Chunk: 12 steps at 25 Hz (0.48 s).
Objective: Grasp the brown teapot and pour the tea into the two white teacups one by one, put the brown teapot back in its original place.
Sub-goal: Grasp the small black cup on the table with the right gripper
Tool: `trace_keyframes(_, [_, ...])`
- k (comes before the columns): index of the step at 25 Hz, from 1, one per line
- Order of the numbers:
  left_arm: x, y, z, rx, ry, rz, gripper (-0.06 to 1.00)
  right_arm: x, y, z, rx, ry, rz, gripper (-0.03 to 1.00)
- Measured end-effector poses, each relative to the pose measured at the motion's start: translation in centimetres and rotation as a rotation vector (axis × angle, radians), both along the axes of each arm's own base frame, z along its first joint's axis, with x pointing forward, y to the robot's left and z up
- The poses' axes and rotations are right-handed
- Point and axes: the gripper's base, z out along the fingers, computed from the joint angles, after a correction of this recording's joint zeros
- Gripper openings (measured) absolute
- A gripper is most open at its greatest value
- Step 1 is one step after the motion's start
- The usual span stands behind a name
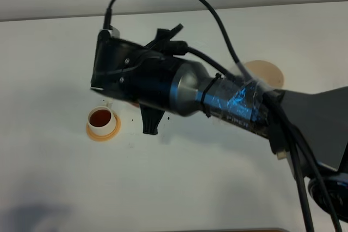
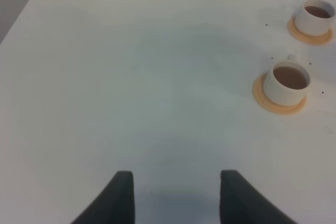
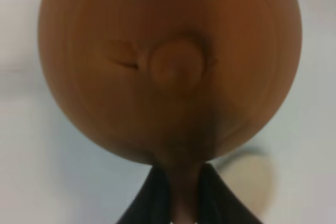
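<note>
Brown teapot (image 3: 168, 66), handle pinched in the closed right gripper (image 3: 181, 192) (both teacups (image 2: 287, 83) filled): lower level onto beige disc (image 1: 266, 73).

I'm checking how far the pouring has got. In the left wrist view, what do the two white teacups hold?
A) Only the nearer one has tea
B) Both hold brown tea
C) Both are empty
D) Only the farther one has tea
B: the nearer teacup and the farther teacup each show a brown liquid surface inside, and both stand on orange saucers.
</note>
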Motion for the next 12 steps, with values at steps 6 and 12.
trace_keyframes(6, [0.00,0.00,0.00,0.000,0.000,0.000,0.38,-0.51,-0.05,-0.73,0.094,0.206,-0.076,0.09])
trace_keyframes(12, [0.00,0.00,0.00,0.000,0.000,0.000,0.38,-0.96,0.29,-1.17,0.139,0.285,-0.098,0.09])
